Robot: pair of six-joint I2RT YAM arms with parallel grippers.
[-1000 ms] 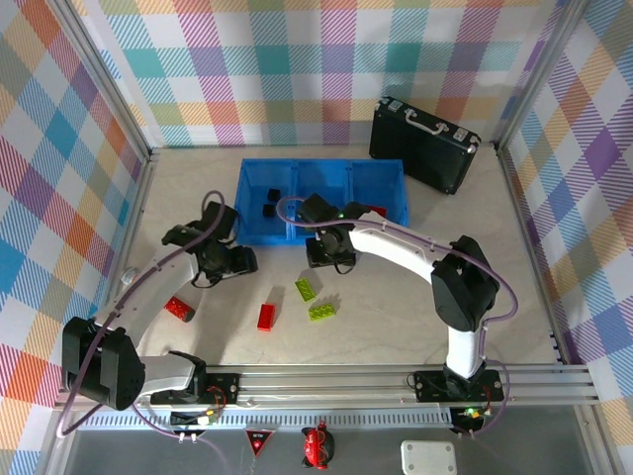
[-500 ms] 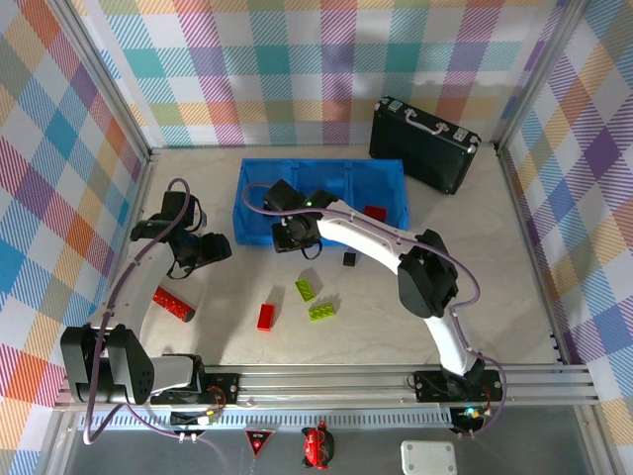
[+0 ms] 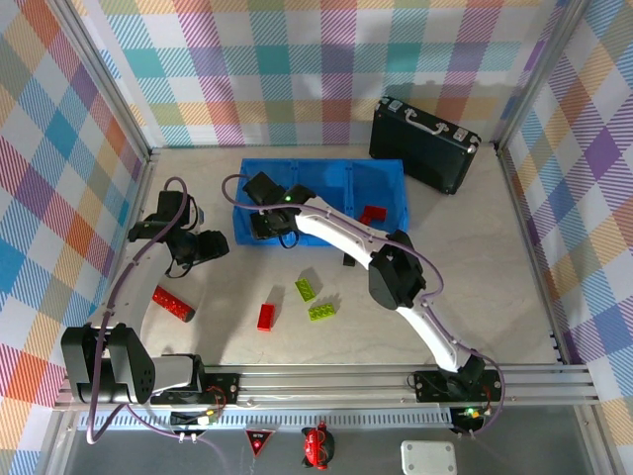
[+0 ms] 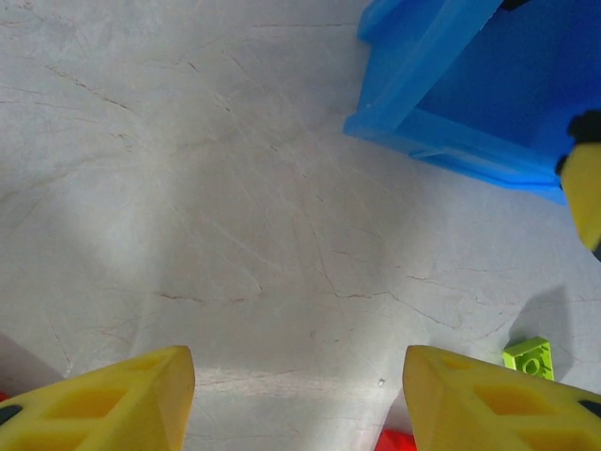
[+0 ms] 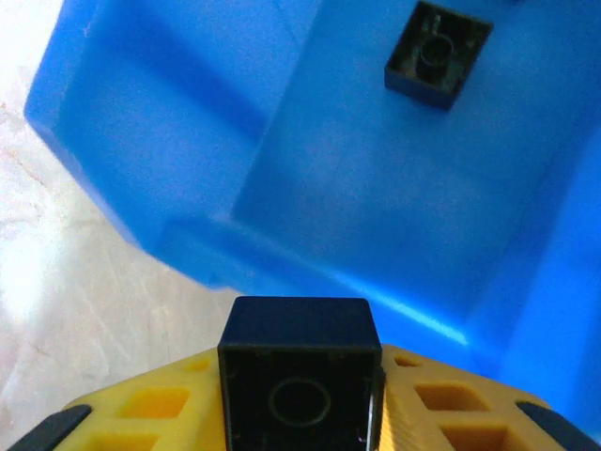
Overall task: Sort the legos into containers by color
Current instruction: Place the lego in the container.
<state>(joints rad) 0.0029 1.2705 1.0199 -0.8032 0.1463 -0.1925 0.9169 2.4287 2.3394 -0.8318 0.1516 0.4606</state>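
You have three red bricks (image 3: 173,303) (image 3: 265,317) (image 3: 373,215) and two green bricks (image 3: 306,289) (image 3: 320,311) to count. You can make out three black cubes (image 5: 299,376) (image 5: 438,52) (image 3: 348,261). There is one blue tray (image 3: 376,166) with three compartments, one black case (image 3: 425,143) and two robot arms (image 3: 138,267) (image 3: 391,267).

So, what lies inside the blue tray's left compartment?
Two black bricks lie there. The right gripper, holding another black brick, hides the rest from above.

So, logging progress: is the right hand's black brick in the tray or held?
Held: the black brick sits clamped in the right hand, by the blue tray.
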